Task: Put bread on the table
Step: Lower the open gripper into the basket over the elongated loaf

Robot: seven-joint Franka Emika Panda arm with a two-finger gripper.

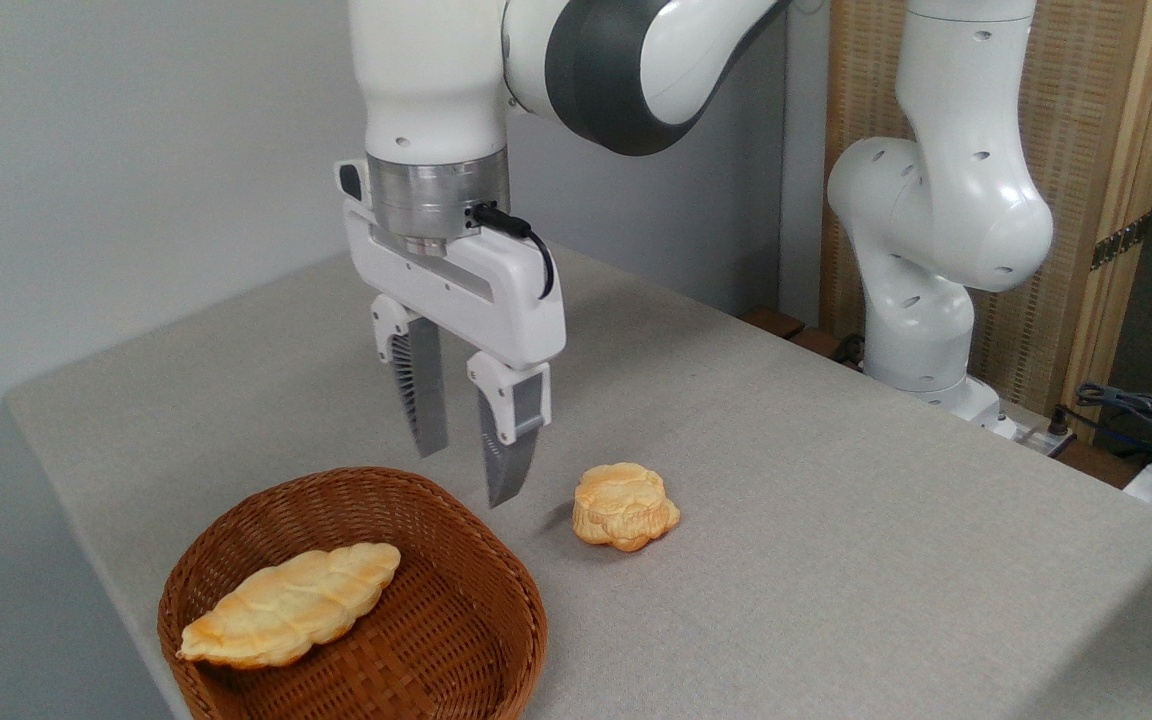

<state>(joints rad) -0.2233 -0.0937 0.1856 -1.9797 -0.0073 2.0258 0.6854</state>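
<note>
The bread, a long golden loaf with braided ridges and pointed ends, lies inside the brown wicker basket at the front left. The table is covered in light grey cloth. My gripper hangs open above the basket's far right rim, fingers pointing down with nothing between them. It is up and to the right of the bread and not touching it.
A small round flower-shaped bun sits on the cloth just right of the gripper. The arm's white base stands at the table's far right edge, with cables beyond it. A wall runs behind the table on the left.
</note>
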